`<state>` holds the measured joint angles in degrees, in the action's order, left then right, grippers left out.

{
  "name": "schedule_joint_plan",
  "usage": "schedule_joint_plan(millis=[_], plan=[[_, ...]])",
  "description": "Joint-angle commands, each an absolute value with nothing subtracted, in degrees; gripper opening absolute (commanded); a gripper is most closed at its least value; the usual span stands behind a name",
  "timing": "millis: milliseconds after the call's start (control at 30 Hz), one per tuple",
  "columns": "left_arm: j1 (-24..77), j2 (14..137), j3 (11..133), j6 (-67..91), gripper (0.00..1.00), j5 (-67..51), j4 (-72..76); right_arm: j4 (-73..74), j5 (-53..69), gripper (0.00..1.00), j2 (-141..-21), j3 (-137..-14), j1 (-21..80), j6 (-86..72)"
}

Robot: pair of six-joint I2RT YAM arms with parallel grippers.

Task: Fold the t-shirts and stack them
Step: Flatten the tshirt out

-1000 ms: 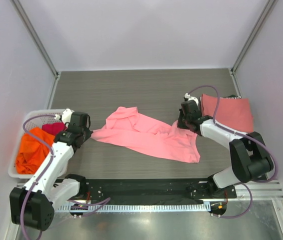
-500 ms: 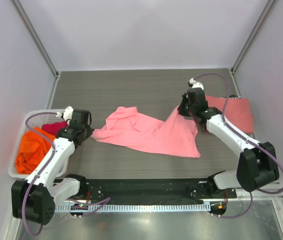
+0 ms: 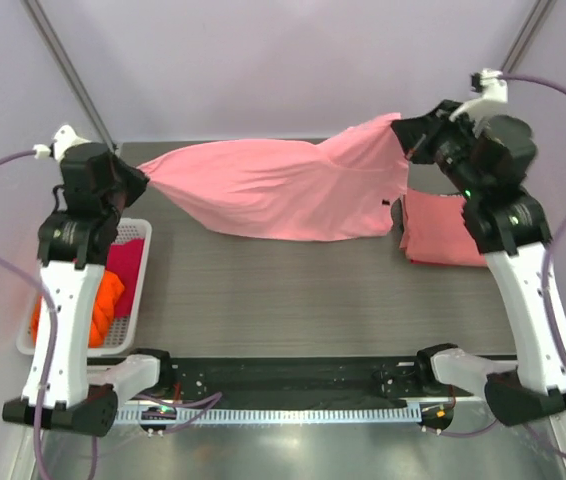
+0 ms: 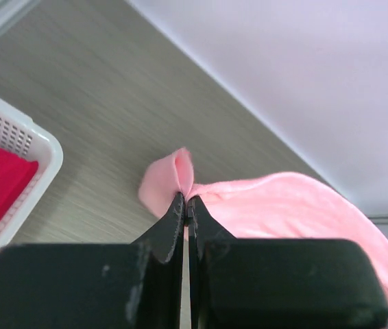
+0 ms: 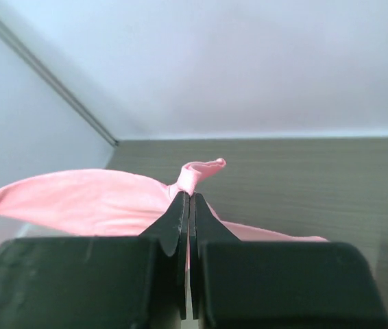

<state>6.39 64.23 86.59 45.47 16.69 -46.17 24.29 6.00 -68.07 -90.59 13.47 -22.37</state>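
Note:
A light pink t-shirt (image 3: 283, 188) hangs stretched in the air between my two grippers, above the far half of the table. My left gripper (image 3: 138, 182) is shut on its left end; the cloth bunches at the closed jaws in the left wrist view (image 4: 186, 199). My right gripper (image 3: 405, 140) is shut on its right end, also seen in the right wrist view (image 5: 188, 195). A folded salmon-red t-shirt (image 3: 448, 230) lies on the table at the right. An orange t-shirt (image 3: 103, 305) and a magenta t-shirt (image 3: 123, 265) lie in the basket.
A white lattice basket (image 3: 135, 300) stands at the left table edge, its corner showing in the left wrist view (image 4: 16, 133). Pale walls close in the back and sides. The grey wood-grain table (image 3: 283, 290) lies below the hanging shirt.
Both arms rose and spread apart, lifting the pink shirt off the table and stretching it out between them. The left gripper came up from beside the basket.

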Motion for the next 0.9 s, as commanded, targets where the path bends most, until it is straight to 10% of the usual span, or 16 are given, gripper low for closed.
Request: schedule_joint_plan(millis=[0,333,867], plan=[[6.0,57.2,91.0,41.2,0.0,14.6,-55.0,27.5,10.5,0.01,-58.0,-94.2,13.6,-21.0],[6.0,48.2,100.4,40.9,0.0,12.5,-63.4,32.2,8.6,0.01,-41.5,-105.5,13.6,-20.8],[6.0,68.5,94.7,42.8,0.0,9.6,-49.9,25.4,-2.3,0.01,-61.5,-98.2,13.6,-20.7]])
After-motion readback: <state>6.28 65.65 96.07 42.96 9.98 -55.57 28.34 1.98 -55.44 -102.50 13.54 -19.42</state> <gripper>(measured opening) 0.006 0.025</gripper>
